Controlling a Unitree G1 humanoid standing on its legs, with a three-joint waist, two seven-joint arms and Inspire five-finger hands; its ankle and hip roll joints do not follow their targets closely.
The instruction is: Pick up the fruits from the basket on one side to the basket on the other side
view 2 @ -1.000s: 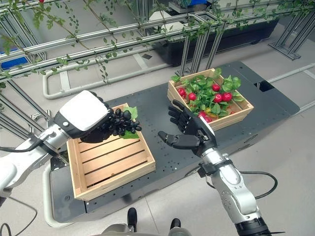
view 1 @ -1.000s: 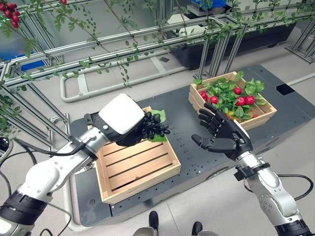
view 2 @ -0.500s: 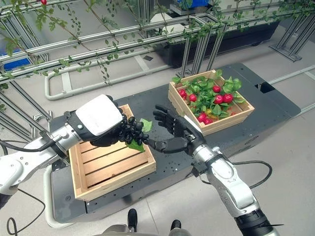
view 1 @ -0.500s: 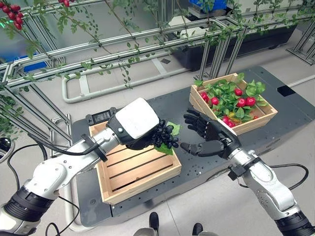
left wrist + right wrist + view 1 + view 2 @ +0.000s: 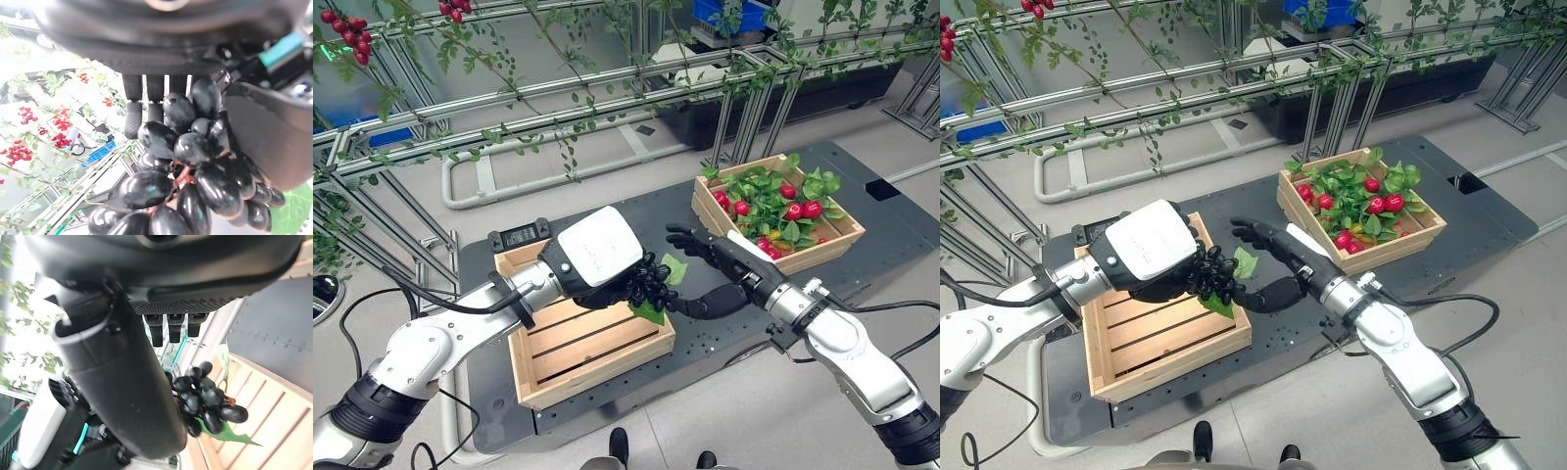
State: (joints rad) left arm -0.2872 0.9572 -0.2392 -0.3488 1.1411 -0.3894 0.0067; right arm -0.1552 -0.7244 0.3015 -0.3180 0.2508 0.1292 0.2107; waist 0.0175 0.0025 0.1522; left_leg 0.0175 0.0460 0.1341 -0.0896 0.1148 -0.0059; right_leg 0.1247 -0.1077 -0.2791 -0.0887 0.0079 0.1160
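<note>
The left hand (image 5: 597, 259) curls round a bunch of black grapes (image 5: 649, 284), holding it above the near-empty wooden crate's (image 5: 592, 367) right edge, and the right hand (image 5: 720, 279) waits spread beside it, looking set to take it toward the leafy fruit crate (image 5: 832, 240).

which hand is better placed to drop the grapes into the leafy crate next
The right hand: it is open beside the grape bunch that the left hand holds, and its arm is on the side of the leafy crate.
</note>
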